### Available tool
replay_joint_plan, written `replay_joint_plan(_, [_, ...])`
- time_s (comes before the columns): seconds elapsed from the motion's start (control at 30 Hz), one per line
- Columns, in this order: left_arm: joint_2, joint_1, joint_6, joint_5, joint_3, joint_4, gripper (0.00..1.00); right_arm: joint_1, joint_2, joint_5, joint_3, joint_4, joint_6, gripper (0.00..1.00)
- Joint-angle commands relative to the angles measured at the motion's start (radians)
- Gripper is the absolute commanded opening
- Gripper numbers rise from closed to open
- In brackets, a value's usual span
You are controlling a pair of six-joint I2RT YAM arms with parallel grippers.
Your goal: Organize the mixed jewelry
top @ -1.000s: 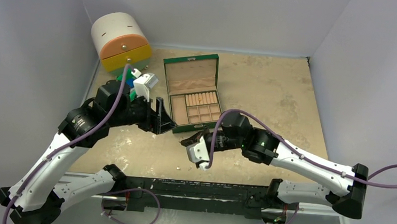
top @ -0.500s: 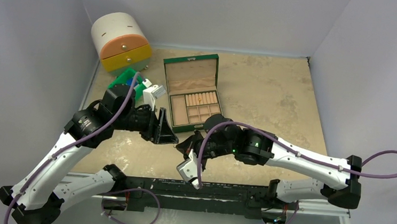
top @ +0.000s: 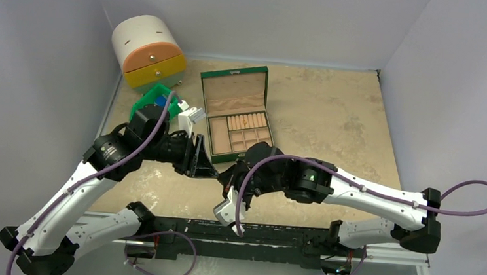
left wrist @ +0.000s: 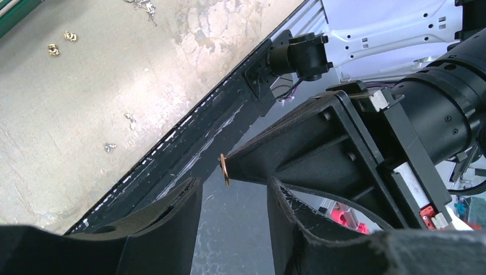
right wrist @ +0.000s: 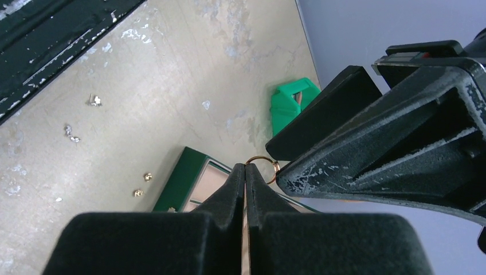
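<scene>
My right gripper (right wrist: 245, 168) is shut on a thin gold ring (right wrist: 263, 168), pinched by its edge at the very fingertips. In the left wrist view the ring (left wrist: 224, 169) shows edge-on, just beyond the tips of my left gripper (left wrist: 232, 186), which is open with a gap between its fingers (left wrist: 172, 212). One left finger (right wrist: 390, 154) touches or nearly touches the ring. From above, both grippers meet tip to tip (top: 217, 172) in front of the jewelry box. Loose jewelry lies on the table: two gold studs (left wrist: 53, 49) and small silver pieces (left wrist: 109, 148).
An open green jewelry box (top: 236, 114) with beige compartments stands behind the grippers. A green plastic bin (top: 155, 101) and a white, orange and yellow drawer chest (top: 148, 51) stand at the back left. The black table-edge rail (left wrist: 189, 132) runs close below.
The right arm has kept the ring nearly in place while the left gripper came to meet its tips. The left gripper's jaws have narrowed and it has turned toward the ring.
</scene>
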Motion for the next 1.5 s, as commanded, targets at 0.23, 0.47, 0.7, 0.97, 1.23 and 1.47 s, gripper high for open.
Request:
replay_joint_plan(0.23, [0.014, -0.005, -0.016, 0.023, -0.014, 0.039, 0.36, 0.029, 0.004, 0.067, 0.054, -0.020, -0.054, 0.00])
replay_joint_plan(0.47, [0.028, -0.006, -0.008, 0.003, -0.016, 0.022, 0.30, 0.031, 0.007, 0.067, 0.053, -0.013, -0.057, 0.00])
replay_joint_plan(0.7, [0.027, -0.006, -0.009, 0.010, -0.018, 0.028, 0.24, 0.037, 0.013, 0.071, 0.057, -0.010, -0.058, 0.00])
replay_joint_plan(0.97, [0.025, -0.005, -0.008, 0.014, -0.026, 0.030, 0.12, 0.044, 0.023, 0.070, 0.061, -0.004, -0.058, 0.00])
replay_joint_plan(1.23, [0.020, -0.006, -0.015, 0.020, -0.022, 0.040, 0.00, 0.049, 0.010, 0.081, 0.056, 0.006, -0.049, 0.00])
replay_joint_plan(1.47, [0.014, -0.005, -0.017, 0.008, -0.021, 0.046, 0.00, 0.051, -0.033, 0.092, 0.010, 0.069, -0.019, 0.11])
